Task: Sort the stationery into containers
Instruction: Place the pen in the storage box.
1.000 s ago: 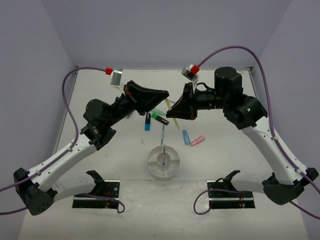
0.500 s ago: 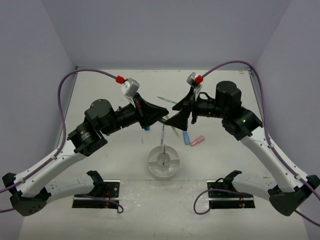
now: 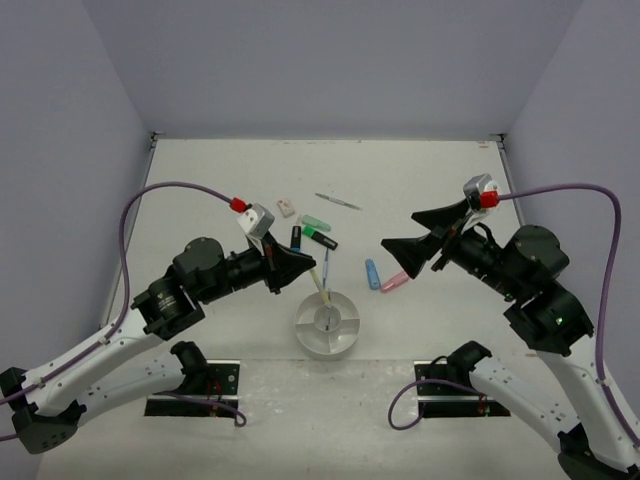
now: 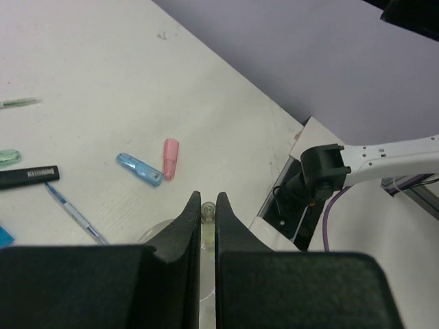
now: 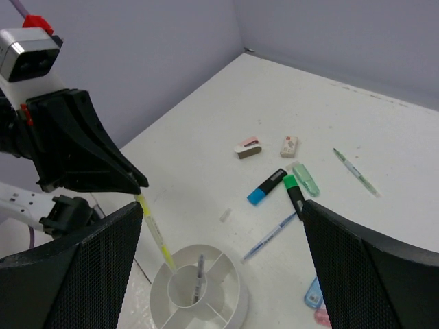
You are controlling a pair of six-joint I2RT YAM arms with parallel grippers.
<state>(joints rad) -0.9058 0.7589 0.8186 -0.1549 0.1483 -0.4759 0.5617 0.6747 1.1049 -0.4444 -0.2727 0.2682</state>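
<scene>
1. While the left gripper [image 3: 305, 268] is clamped on a yellow pen [image 3: 318, 285], the pen slants down from its fingertips. The pen's lower end is still above the white dish [image 3: 305, 338], just below and ahead of that gripper. A grey pen [image 3: 328, 316] stands at the dish's middle. The right gripper [image 3: 400, 231] is spread wide, holds nothing and is raised off the table [image 3: 200, 200]. A blue highlighter [image 3: 372, 273] and a pink highlighter [image 3: 395, 282] lie just beside each other under its lower finger. The dish sits further off, toward the left arm's side. A blue pen [image 3: 326, 264] lies between the two grippers.

2. Left wrist view: the fingers [image 4: 185, 226] are almost together, with the pen's pale end pinched between them. The dish rim shows faintly, directly beneath the fingertips; which compartment, cannot tell. The blue and pink highlighters lie ahead of the tips, slightly left. A black highlighter [image 4: 27, 176] lies far off to the left.

3. Right wrist view: the right gripper's own fingers fill both lower corners, wide apart, with nothing between them. The dish lies below and between them, nearer the left-hand finger. The yellow pen points down at the dish's round middle cup. Beyond the fingertips lie a green highlighter [image 5: 306, 178] and two erasers [image 5: 248, 146], loose.
</scene>
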